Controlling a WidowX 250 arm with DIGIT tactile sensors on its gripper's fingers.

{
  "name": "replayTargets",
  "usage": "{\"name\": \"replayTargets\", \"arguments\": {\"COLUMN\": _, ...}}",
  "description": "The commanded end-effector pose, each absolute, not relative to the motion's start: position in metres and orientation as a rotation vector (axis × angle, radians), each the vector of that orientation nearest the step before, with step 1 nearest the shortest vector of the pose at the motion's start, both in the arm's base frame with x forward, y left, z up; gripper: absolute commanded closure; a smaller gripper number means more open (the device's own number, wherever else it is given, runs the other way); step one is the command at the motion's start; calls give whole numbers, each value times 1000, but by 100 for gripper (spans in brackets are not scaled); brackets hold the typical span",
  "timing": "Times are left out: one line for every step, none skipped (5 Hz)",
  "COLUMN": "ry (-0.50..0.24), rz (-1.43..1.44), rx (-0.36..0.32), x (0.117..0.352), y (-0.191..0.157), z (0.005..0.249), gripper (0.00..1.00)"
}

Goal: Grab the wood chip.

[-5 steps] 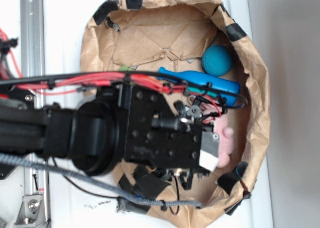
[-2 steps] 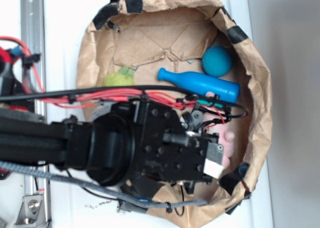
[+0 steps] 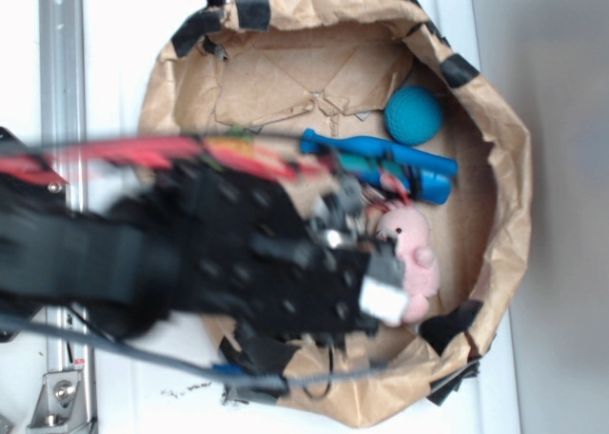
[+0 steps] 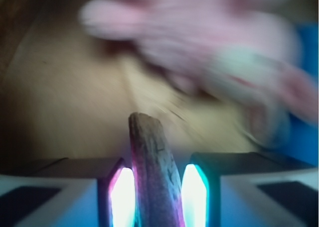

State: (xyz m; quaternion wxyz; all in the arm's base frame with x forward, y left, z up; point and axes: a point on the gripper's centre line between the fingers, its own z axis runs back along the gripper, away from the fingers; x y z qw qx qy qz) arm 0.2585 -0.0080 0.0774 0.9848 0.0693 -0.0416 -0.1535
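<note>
Inside the paper basin's rim point(image 3: 495, 158), the end effector point(image 4: 158, 187) pinches the wood chip point(image 4: 152, 167).

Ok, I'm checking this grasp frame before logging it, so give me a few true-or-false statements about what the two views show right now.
1. The wood chip sits between the two fingers of the gripper. True.
2. The teal ball lies outside the paper-lined bin. False: it lies inside, near the rim.
3. The pink bunny lies beside the end of the arm in the exterior view. True.
4. The blue bottle stands upright. False: it lies on its side.
5. The wrist view is sharp throughout. False: the bunny above the chip is blurred.
</note>
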Motion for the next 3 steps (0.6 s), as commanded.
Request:
{"name": "replayTargets", "arguments": {"ry": -6, "rz": 91, "rx": 217, "x": 250, "y": 13, "z": 156, "gripper": 100}}
{"name": "replayTargets", "arguments": {"ry": -8, "rz": 342, "rx": 127, "x": 251, "y": 20, "z": 172, "gripper": 100}}
{"name": "replayTargets", "arguments": {"ry": 48, "rz": 466, "rx": 90, "x": 260, "y": 23, "z": 170, "gripper": 100}}
